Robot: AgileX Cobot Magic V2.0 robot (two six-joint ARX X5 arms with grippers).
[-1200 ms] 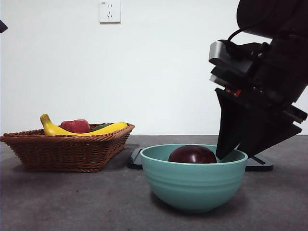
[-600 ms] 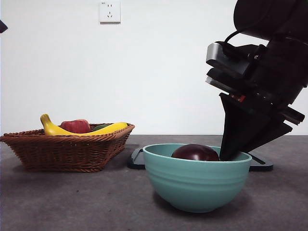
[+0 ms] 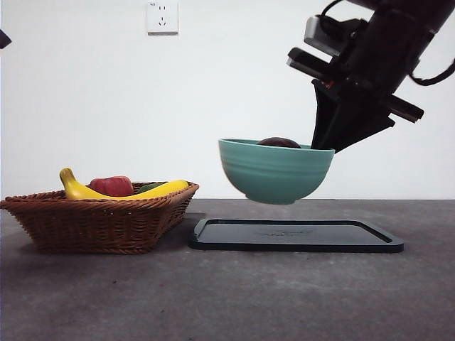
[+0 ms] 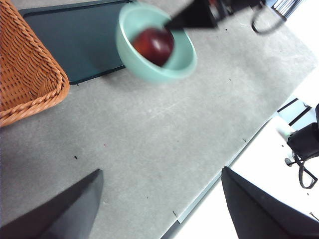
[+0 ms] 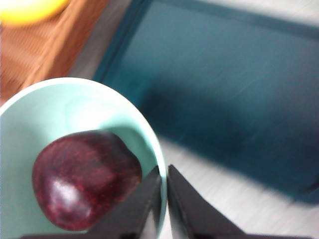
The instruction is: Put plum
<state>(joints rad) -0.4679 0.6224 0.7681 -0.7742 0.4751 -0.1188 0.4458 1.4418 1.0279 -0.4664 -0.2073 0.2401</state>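
The dark maroon plum (image 5: pixel 84 177) lies inside a teal bowl (image 3: pixel 276 170); only its top (image 3: pixel 279 142) shows over the rim in the front view. My right gripper (image 3: pixel 321 148) is shut on the bowl's right rim (image 5: pixel 160 169) and holds the bowl in the air, above the dark tray (image 3: pixel 295 234). The left wrist view shows the bowl (image 4: pixel 155 42) and the plum (image 4: pixel 153 44) from far off. My left gripper (image 4: pixel 159 209) stands open over bare table, well away from the bowl.
A wicker basket (image 3: pixel 99 217) at the left holds a banana (image 3: pixel 121 190) and a red apple-like fruit (image 3: pixel 111 185). The table's edge (image 4: pixel 234 164) runs near the left gripper. A wall socket (image 3: pixel 162 15) is on the back wall.
The right gripper has lifted the bowl with the plum off the table, up and slightly back, so it now hangs over the dark tray.
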